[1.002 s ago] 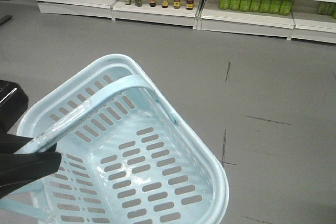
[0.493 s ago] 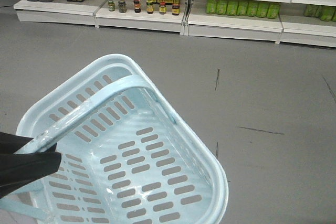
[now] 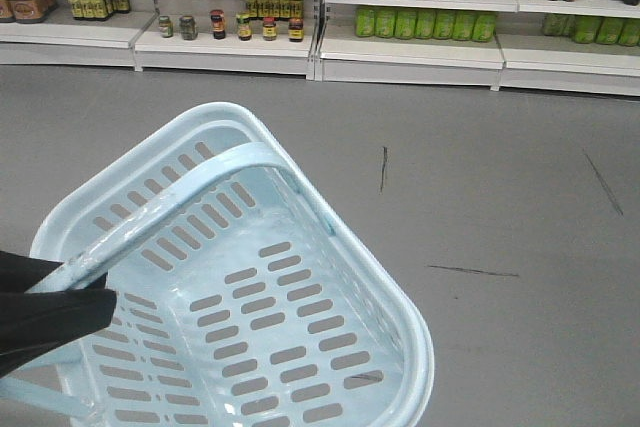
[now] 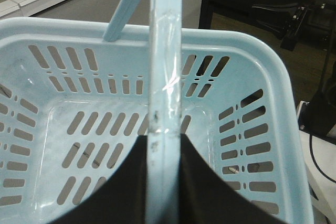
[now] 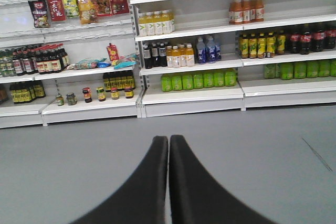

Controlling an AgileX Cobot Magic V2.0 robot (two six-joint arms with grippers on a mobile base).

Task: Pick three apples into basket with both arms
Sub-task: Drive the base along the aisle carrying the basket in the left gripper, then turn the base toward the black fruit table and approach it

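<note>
Far left, the left gripper [image 3: 90, 280] is mostly cut off by the picture's edge; its black fingers pinch the handle [image 3: 200, 182] of the pale blue basket [image 3: 418, 332], and the handle's near end is hidden behind them. The basket hangs tilted above the grey floor [image 3: 520, 197], its lower corner out of view, and what shows of its slotted bottom is bare. Beyond stand shop shelves [image 3: 410, 47], the labels too small to read. The right gripper [image 5: 168, 140] is out of view.
</note>
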